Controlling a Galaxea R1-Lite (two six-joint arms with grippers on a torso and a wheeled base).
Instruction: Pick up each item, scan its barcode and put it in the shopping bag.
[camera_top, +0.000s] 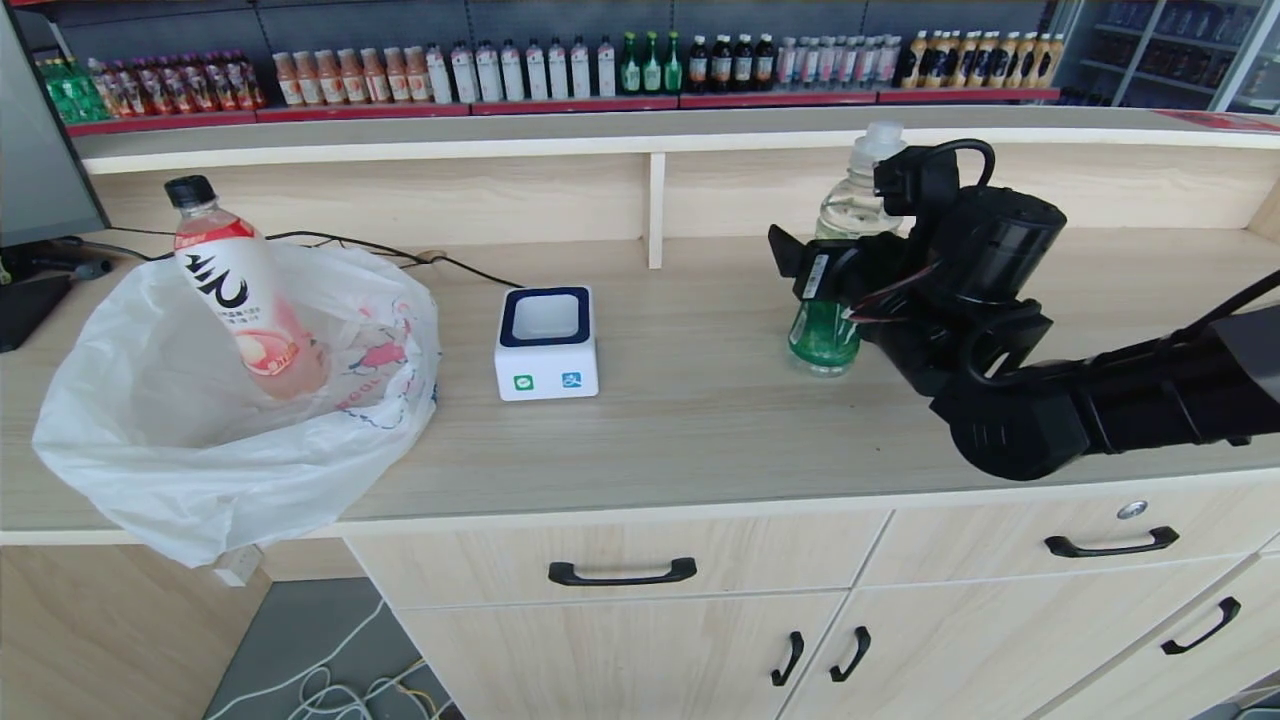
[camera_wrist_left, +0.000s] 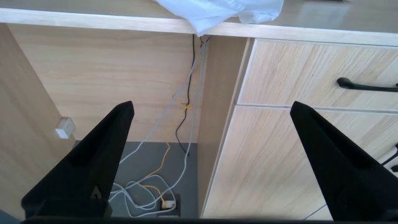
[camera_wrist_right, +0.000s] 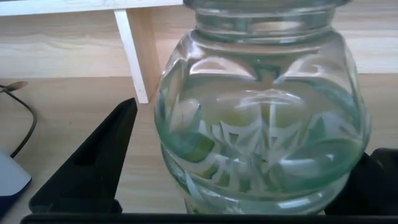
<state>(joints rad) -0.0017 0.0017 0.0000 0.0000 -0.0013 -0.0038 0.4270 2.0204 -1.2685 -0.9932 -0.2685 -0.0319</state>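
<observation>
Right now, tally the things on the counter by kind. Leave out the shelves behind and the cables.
Drink bottles: 2, the pink drink bottle leaning in the bag and the clear green bottle standing on the counter.
Shopping bag: 1
Barcode scanner: 1
Total: 4

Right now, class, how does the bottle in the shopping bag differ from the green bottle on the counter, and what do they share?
The bag bottle has a black cap and pinkish drink; the green bottle has a pale cap and green base. The bag bottle leans in the shopping bag; the green bottle stands upright on the counter, with the right gripper around it. Both are capped drink bottles.
</observation>
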